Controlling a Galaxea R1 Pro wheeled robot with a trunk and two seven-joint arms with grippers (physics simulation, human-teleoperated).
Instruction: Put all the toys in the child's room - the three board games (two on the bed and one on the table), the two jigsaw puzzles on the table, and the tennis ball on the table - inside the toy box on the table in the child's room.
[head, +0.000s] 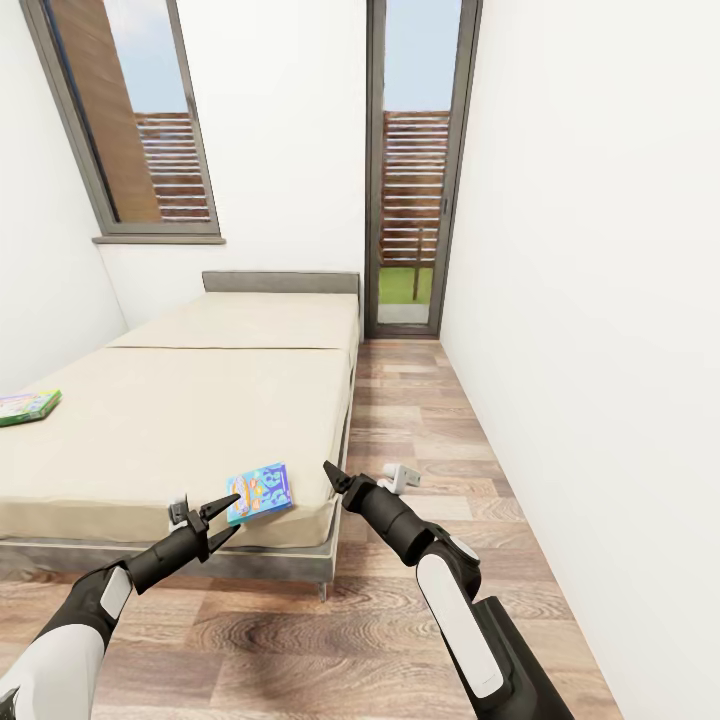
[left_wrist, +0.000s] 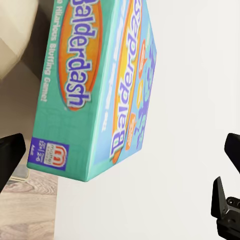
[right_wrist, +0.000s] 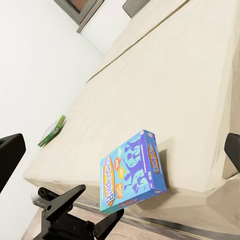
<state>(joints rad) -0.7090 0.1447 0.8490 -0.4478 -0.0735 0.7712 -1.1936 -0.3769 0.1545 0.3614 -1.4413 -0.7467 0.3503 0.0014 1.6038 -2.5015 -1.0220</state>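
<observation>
- I am judging the task to be at an early stage: the small flat blue "Balderdash" board game box (head: 260, 492) is still lying on the beige mattress of the low bed (head: 180, 420), at its near corner, overhanging the edge a little.
- A second flat green-edged game box (head: 27, 406) is lying at about 9 o'clock from me, at the bed's far left side; both are still waiting to be carried off.
- I am holding my left gripper (head: 222, 515) released and empty, its fingers spread just beside the blue box at its 8 o'clock, not touching it.
- My right gripper (head: 335, 478) is also hanging open and empty, at the box's 3 o'clock, past the mattress corner.
- The dark grey bed frame and the mattress edge are sitting right under the box, so I am expecting a tight approach.
- The wood-plank floor (head: 420, 420) is running toward a tall dark-framed glass door (head: 412, 170) at 12 o'clock, and the small white object near my right gripper is the camera mount on my arm.
</observation>
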